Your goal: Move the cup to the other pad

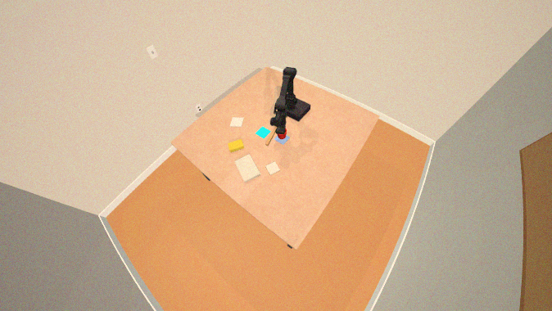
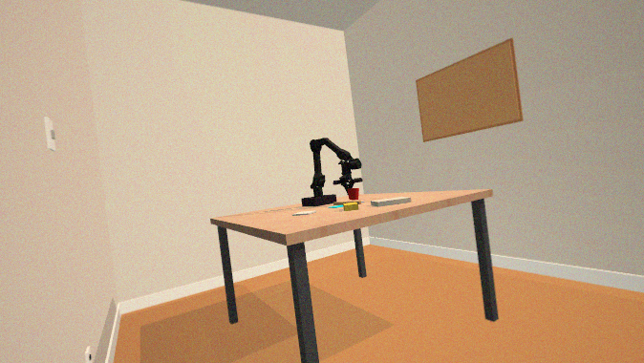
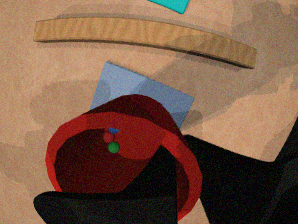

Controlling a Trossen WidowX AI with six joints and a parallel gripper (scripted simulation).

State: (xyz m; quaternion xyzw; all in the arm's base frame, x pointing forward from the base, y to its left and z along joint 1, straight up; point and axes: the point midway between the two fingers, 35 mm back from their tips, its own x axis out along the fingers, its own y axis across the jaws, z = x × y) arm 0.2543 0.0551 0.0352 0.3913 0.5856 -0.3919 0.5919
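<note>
The red cup [image 1: 282, 136] [image 2: 354, 194] [image 3: 67, 126] is at the blue pad [image 1: 282, 141] [image 3: 116, 80]; whether its base touches the pad cannot be told. My gripper [image 1: 281, 131] [image 2: 351, 189] [image 3: 176, 143] is shut on the cup's wall, one finger inside and one outside. In the wrist view a green marble [image 3: 113, 147], a red marble [image 3: 108, 136] and a partly hidden blue marble [image 3: 114, 130] are inside the cup. The cyan pad [image 1: 263, 132] [image 2: 335, 206] [image 3: 176, 4] has nothing on it in view.
A curved wooden bar [image 1: 270, 137] [image 3: 125, 30] lies between the two pads. A yellow block [image 1: 236, 146] [image 2: 351, 206], a pale flat box [image 1: 247, 168] [image 2: 391, 202] and two pale squares [image 1: 237, 122] [image 1: 273, 168] lie farther off on the table.
</note>
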